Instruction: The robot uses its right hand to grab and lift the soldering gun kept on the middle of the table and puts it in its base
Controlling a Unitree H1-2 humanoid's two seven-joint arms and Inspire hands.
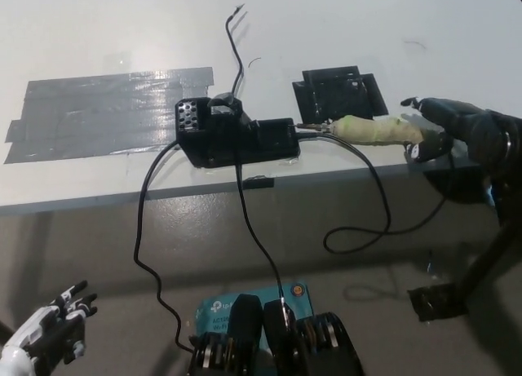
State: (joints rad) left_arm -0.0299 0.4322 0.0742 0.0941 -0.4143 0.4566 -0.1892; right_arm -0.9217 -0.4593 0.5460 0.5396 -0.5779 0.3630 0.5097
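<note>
Worktop (342,25), white and broad, carries much of what we see. Our black right hand (457,130) reaches in from the right, its fingers (426,143) open at the rear end of the cream-handled soldering gun (371,130), which lies flat near the worktop's near edge with its metal tip pointing left. That tip touches the right end of the black box-shaped base (236,135) at the middle. Just beyond the gun sits a flat black square bracket (338,90). A wide strip of grey tape (98,111) covers the left side. Our white left hand (50,335) hangs low at the near left, fingers spread and holding nothing.
</note>
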